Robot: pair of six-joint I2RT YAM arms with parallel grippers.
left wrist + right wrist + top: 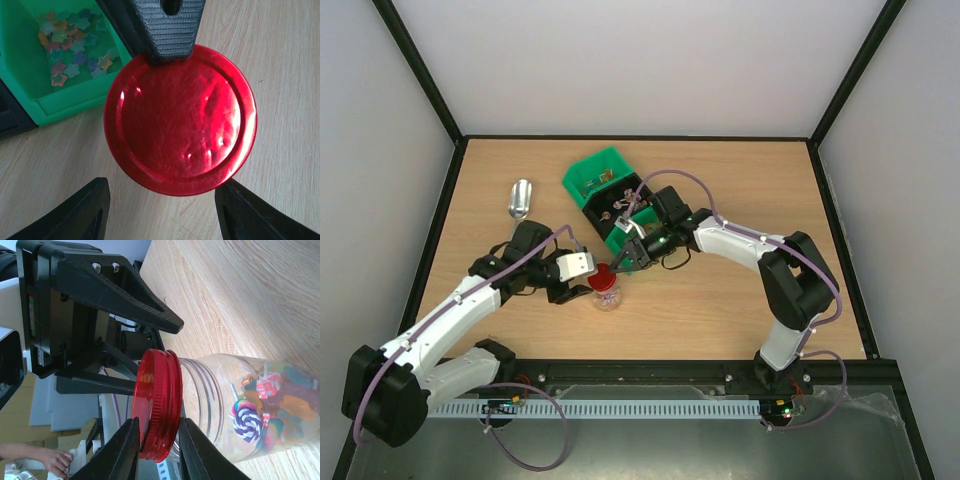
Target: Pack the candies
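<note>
A small clear jar [235, 405] stands on the table with candies [272, 405] in its bottom; in the top view it [607, 298] is in front of the green bin. A red round lid [157, 405] sits at the jar's mouth, slightly tilted, and it fills the left wrist view [180, 120]. My right gripper [159, 427] is shut on the lid's rim; it shows in the top view [618, 266]. My left gripper [162, 212] is open just beside the lid, touching nothing. More candies [70, 50] lie in the green bin [75, 100].
The green bin [605, 195] stands behind the jar, partly under the right arm. A metal scoop [520, 198] lies at the back left of the wooden table [740, 310]. Black frame rails run along the table's edges.
</note>
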